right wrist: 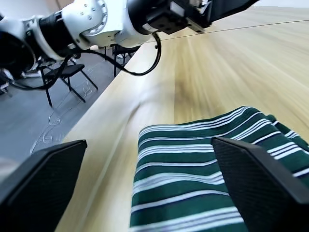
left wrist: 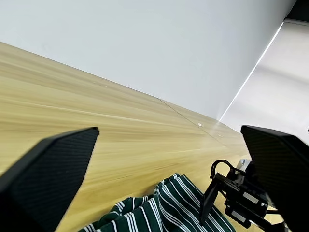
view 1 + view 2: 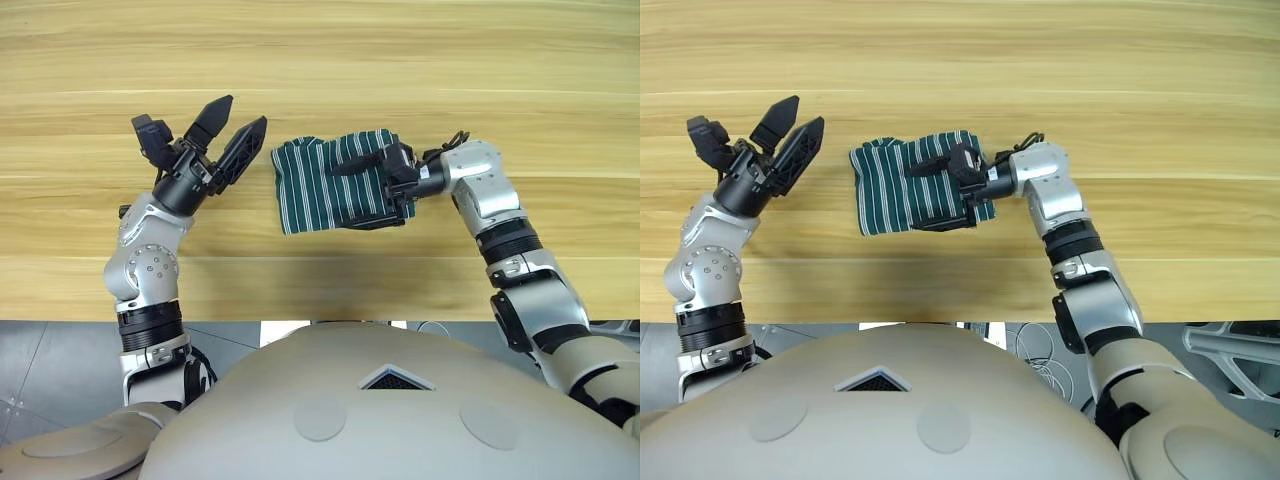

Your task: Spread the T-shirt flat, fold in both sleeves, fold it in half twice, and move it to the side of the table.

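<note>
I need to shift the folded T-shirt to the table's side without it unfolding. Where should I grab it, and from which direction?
Probably the right-hand edge of the T-shirt, coming in from the robot's right. The layers look less bunched there, and the right gripper sits open over that edge. The left edge is more rumpled, so it is harder to pinch neatly.

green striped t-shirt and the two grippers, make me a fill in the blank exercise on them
1. The green white-striped cloth T-shirt lies ____ on the light wooden table.
2. The black left gripper is beside the shirt, not touching it, with its fingers ____.
3. The black right gripper is at the shirt's ____ edge.
Missing words: folded; open; right.
</note>
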You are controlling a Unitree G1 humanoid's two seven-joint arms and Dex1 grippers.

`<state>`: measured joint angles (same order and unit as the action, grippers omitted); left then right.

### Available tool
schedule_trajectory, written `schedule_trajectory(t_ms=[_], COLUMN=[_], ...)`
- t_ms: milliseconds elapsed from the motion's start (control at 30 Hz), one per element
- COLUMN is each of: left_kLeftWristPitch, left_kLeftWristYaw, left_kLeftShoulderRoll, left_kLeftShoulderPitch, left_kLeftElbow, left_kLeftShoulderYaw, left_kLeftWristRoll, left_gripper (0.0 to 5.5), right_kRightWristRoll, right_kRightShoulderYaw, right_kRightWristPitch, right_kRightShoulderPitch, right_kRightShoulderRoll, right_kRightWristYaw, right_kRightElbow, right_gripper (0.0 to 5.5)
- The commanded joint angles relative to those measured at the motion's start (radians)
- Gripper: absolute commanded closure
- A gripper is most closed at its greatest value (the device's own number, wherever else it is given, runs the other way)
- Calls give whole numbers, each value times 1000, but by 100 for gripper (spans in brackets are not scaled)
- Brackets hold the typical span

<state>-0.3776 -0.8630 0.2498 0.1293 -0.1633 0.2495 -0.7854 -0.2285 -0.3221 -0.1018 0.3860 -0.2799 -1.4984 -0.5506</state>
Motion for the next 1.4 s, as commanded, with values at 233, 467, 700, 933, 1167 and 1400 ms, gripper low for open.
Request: schedule_trajectory(t_ms=[233,467,700,933,1167,1400], left_kLeftWristPitch=[35,35,66,120,148,372], left_kLeftWristYaw=[-35,-49,-47,-34,-25,71], left_kLeftShoulderRoll=[15,29,13,-20,-44,-82], left_kLeftShoulderPitch=[9,13,26,57,52,14], left_kLeftElbow=[9,18,16,-15,-10,54], left_kLeftShoulderYaw=[-13,-7,-8,-30,-47,12], left_kLeftWristRoll=[6,-1,11,23,25,149], left_gripper=[11,11,11,11,11,11], right_kRightWristRoll=[267,432,285,236,245,160], right_kRightShoulderYaw=[-65,-113,149,352,431,559], right_kRightWristPitch=[-296,-302,-201,-53,-75,-473], right_kRightShoulderPitch=[280,301,221,73,70,190], right_kRightShoulderRoll=[141,116,-55,-248,-296,-298], right_kRightWristYaw=[197,352,687,1142,1216,1230], right_kRightElbow=[-546,-744,-817,-838,-827,-752], right_gripper=[70,70,70,70,70,70])
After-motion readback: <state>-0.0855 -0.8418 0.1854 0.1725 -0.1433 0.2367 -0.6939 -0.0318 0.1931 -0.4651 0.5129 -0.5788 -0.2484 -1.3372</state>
